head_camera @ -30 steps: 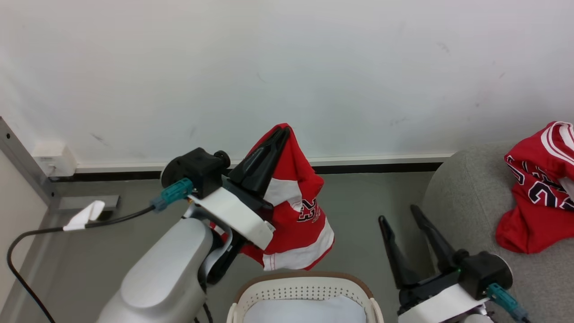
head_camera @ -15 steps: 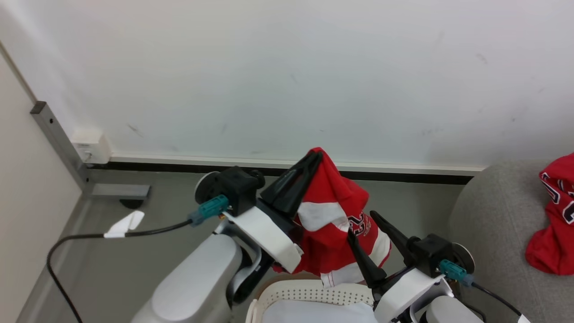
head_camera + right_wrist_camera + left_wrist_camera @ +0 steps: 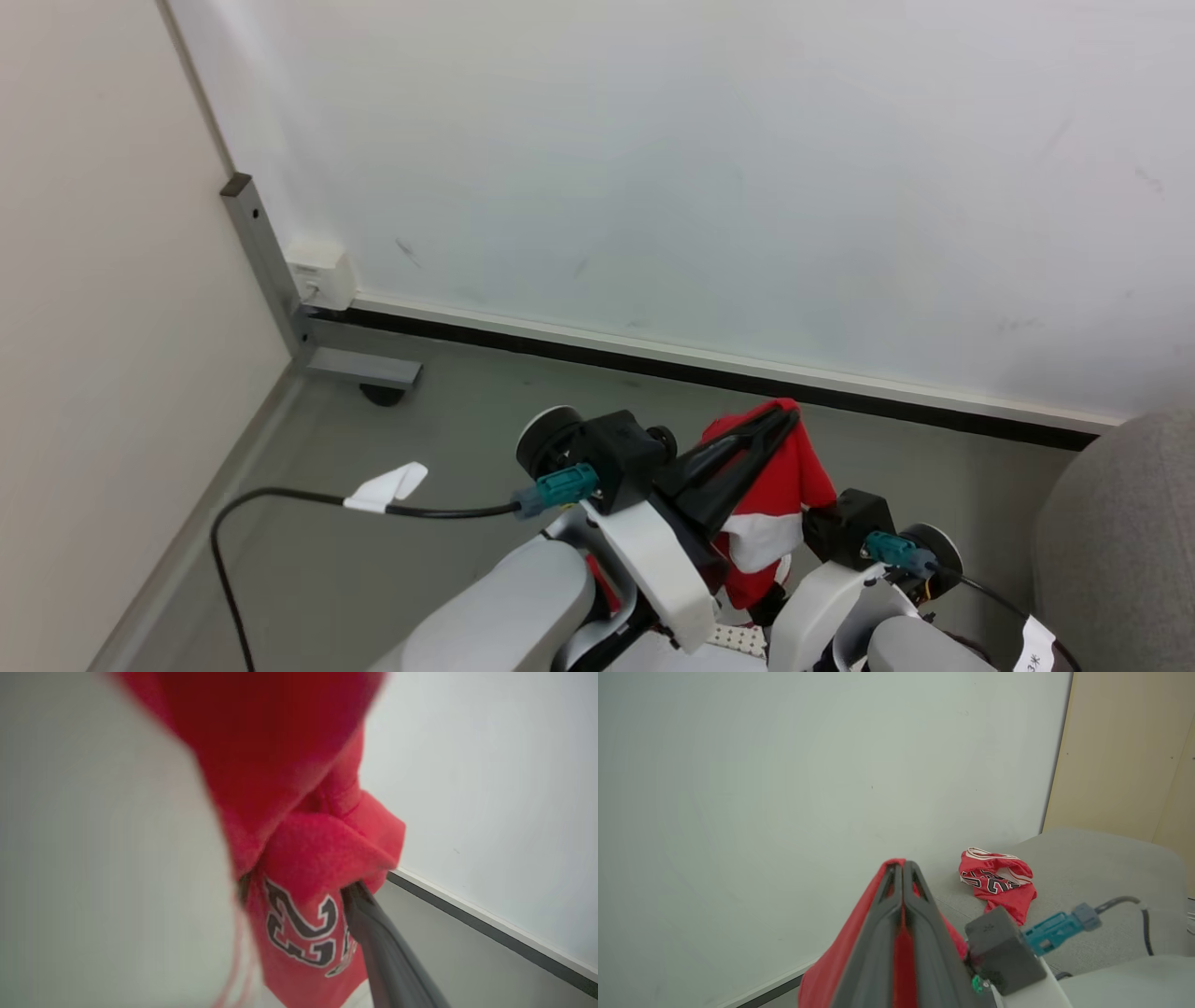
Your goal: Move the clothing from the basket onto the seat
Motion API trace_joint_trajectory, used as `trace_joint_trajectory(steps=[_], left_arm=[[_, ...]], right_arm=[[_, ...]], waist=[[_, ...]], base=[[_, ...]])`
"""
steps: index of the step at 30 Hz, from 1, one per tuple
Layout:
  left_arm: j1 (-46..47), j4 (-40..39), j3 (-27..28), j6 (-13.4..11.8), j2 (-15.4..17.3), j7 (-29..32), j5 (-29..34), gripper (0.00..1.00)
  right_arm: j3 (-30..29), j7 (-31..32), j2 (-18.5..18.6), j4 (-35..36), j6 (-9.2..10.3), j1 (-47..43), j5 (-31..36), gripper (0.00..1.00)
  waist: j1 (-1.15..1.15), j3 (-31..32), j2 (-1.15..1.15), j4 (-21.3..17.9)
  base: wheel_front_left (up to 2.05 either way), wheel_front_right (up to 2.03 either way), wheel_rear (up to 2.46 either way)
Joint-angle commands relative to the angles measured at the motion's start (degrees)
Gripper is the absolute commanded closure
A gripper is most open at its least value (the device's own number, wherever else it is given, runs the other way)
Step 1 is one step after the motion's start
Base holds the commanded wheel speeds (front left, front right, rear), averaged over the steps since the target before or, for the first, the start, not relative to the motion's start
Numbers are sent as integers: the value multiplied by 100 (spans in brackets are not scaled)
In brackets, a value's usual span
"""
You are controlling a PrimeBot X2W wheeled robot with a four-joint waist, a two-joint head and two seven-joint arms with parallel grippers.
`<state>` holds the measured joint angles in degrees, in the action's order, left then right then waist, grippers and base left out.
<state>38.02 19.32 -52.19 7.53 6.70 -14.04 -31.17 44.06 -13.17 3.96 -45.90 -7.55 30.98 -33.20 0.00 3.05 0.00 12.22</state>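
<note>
The basket (image 3: 738, 640) is mostly hidden beneath the arms, the left gripper (image 3: 789, 417) pinches the red numbered garment (image 3: 810, 471) at its top, and the cloth hangs between the wide-spread fingers of the right gripper (image 3: 299, 891).

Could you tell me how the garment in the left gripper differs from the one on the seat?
Pose: the held garment hangs bunched; the seat garment lies crumpled on the grey seat. State: the shut left gripper pinches the held garment; nothing touches the seat garment. Both are red with black-and-white print.
</note>
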Motion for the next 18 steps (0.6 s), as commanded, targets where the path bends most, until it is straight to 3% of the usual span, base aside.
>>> trace_joint_trajectory(steps=[1,2,4,18], left_arm=[[68,-29,-52,-10,21,13,-82,100],[78,-37,-98,-8,32,11,-93,100],[111,-48,-153,-7,64,10,-136,100],[162,-4,-105,-45,234,-48,-245,100]], right_arm=[[157,-56,39,-61,13,163,-126,0],[241,-65,51,-117,14,201,-187,0],[435,-112,71,-170,13,280,-304,100],[676,-200,213,-135,13,476,-761,100]], waist=[[0,13,0,122],[0,15,0,153],[0,9,0,199],[0,-41,0,155]], base=[[0,0,0],[0,0,0],[0,0,0],[0,0,0]])
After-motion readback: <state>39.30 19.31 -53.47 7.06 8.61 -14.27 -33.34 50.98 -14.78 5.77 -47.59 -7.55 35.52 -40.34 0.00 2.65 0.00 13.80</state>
